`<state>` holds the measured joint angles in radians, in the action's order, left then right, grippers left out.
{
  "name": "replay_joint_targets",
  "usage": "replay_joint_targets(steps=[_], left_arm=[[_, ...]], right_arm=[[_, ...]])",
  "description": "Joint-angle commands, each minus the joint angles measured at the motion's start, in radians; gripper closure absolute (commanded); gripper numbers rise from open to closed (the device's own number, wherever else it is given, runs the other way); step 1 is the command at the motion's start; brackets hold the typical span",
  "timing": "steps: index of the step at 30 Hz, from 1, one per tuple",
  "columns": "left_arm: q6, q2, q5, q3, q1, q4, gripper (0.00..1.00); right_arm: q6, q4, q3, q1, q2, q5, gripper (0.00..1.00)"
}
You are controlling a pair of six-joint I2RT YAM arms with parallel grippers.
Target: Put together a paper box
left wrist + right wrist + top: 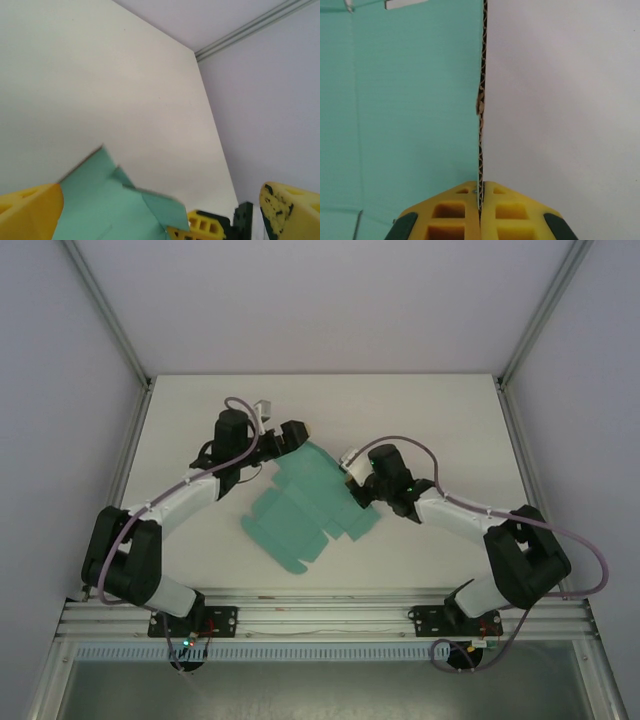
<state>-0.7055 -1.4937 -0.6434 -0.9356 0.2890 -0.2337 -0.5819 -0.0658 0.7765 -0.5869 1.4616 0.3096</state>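
The task was at its early part, in my judgement; the paper box (305, 505) was not yet a box but an open die-cut sheet of teal card, lying about the middle of the desk (440, 420) with its flaps spread out, and I could see no wall standing and no tab locked.

The right pincer (352, 472) was at the 2 o'clock side of the sheet; in the right wrist view its yellow fingers (455, 210) were pressed together on the thin corrugated edge of the card, so it was pinching the paper box. Whether this panel was raised from the desk I could not tell surely; in the top view it looked a little darker than the rest, perhaps lifted.

The left pincer (293, 435) was at the 12 o'clock end of the sheet, spread wide and holding nothing; in the left wrist view a corner of the card reached between its fingers without a grip on it.

What was left, as I judge: nearly all, that is to fold the side panels up along the creases, tuck the flaps, and close the lid.
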Motion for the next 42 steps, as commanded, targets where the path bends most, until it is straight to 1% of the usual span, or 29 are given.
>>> replay_joint_targets(steps=[1,3,5,8,10,11,13,17,18,21,23,27,30,34,39,42], left_arm=[[0.037,-0.043,0.048,-0.062,-0.001,0.066,0.00],[0.034,-0.070,0.037,-0.074,-0.003,0.061,0.02],[0.036,-0.090,0.023,-0.084,-0.003,0.065,0.07],[0.066,-0.110,0.014,-0.097,-0.001,0.108,0.20],[0.091,-0.110,0.012,-0.092,-0.001,0.132,0.31],[0.115,-0.109,0.017,-0.089,0.001,0.151,0.35],[0.148,-0.102,0.047,-0.083,0.004,0.195,0.35],[0.240,-0.098,0.158,-0.078,0.004,0.297,0.31],[0.256,-0.103,0.163,-0.077,0.004,0.309,0.31],[0.289,-0.121,0.112,-0.062,0.009,0.286,0.22],[0.311,-0.130,0.083,-0.058,0.021,0.275,0.19],[0.340,-0.132,0.085,-0.058,0.053,0.253,0.06],[0.347,-0.141,0.090,-0.067,0.073,0.244,0.01],[0.351,-0.159,0.144,-0.083,0.104,0.250,0.00],[0.294,-0.174,0.212,-0.073,0.118,0.221,0.00],[0.252,-0.171,0.237,-0.046,0.121,0.175,0.00]], right_arm=[[-0.138,-0.092,-0.039,-0.014,-0.028,-0.032,1.00],[-0.152,-0.106,-0.041,-0.014,-0.026,-0.049,1.00],[-0.177,-0.106,-0.032,-0.022,-0.017,-0.092,1.00],[-0.226,-0.163,-0.039,-0.039,-0.003,-0.176,1.00],[-0.238,-0.165,-0.026,-0.040,0.007,-0.199,1.00],[-0.246,-0.157,-0.018,-0.040,0.012,-0.206,1.00],[-0.260,-0.156,-0.010,-0.039,0.015,-0.211,1.00],[-0.276,-0.148,-0.001,-0.040,0.007,-0.216,1.00],[-0.275,-0.137,0.006,-0.040,0.008,-0.215,1.00],[-0.271,-0.112,0.023,-0.039,0.012,-0.208,1.00],[-0.268,-0.113,0.029,-0.040,0.013,-0.206,1.00],[-0.260,-0.107,0.046,-0.047,0.025,-0.214,1.00],[-0.266,-0.102,0.058,-0.057,0.038,-0.232,1.00],[-0.289,-0.101,0.070,-0.077,0.057,-0.256,1.00],[-0.353,-0.096,0.083,-0.116,0.092,-0.340,1.00],[-0.347,-0.098,0.082,-0.125,0.101,-0.337,1.00]])
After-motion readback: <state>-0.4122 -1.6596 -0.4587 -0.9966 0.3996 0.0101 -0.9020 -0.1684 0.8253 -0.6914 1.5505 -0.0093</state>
